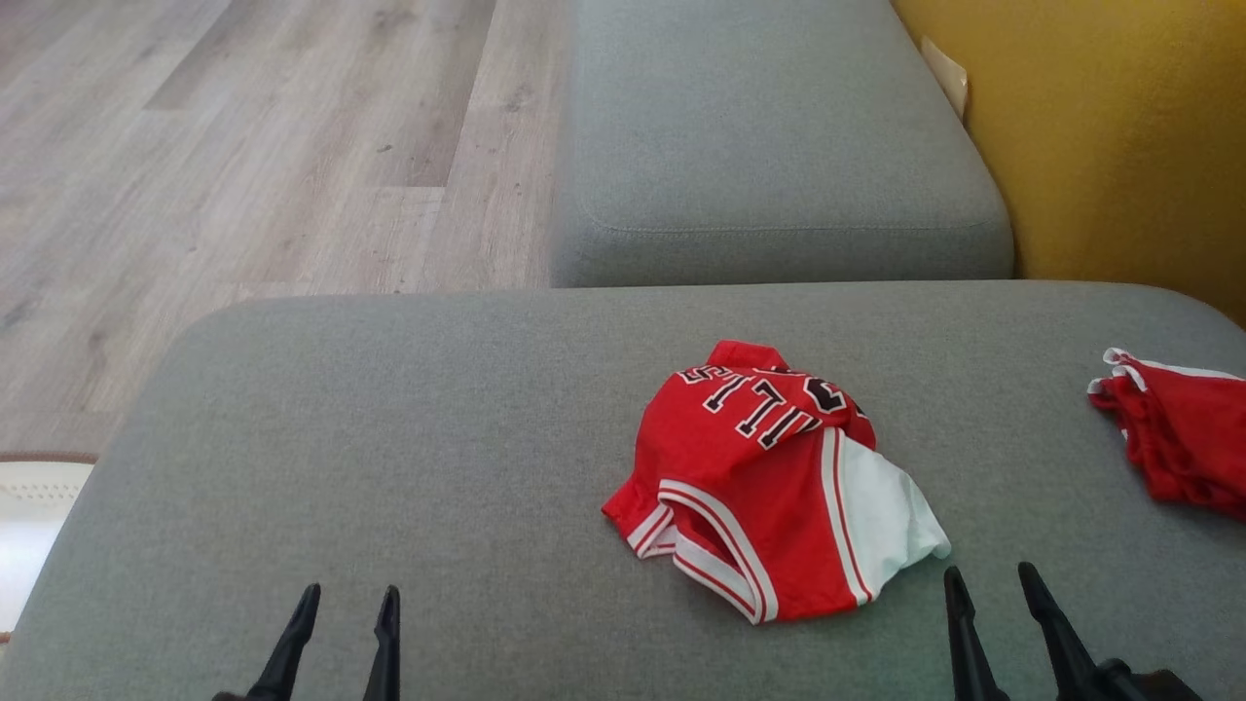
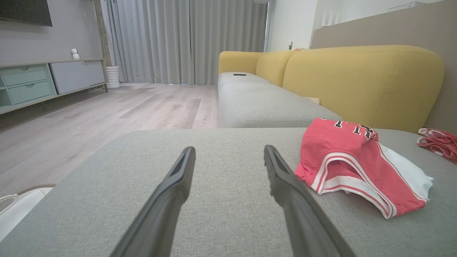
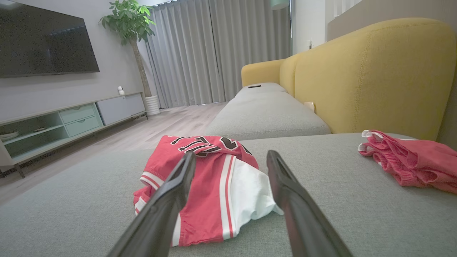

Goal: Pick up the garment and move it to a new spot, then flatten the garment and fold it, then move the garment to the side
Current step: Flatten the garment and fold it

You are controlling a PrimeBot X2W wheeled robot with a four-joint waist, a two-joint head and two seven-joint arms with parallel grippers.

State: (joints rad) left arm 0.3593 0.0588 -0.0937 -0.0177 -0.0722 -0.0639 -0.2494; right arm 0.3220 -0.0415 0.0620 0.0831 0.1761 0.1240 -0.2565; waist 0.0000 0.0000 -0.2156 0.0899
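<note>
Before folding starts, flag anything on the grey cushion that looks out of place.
The red jersey with white trim and black lettering lies crumpled in a heap on the grey fabric cushion, not flat. A second red garment sits bunched near its right side.

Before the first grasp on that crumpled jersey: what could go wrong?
1. The jersey lies bunched in layers, its white panel nearest the open right gripper; a pinch there may catch one layer, so it lifts twisted.
2. A second red garment lies apart on the same seat, to the right; it could be mistaken for the target.
3. The open left gripper sits far from the jersey; flattening two-handed means a sideways reach.
</note>
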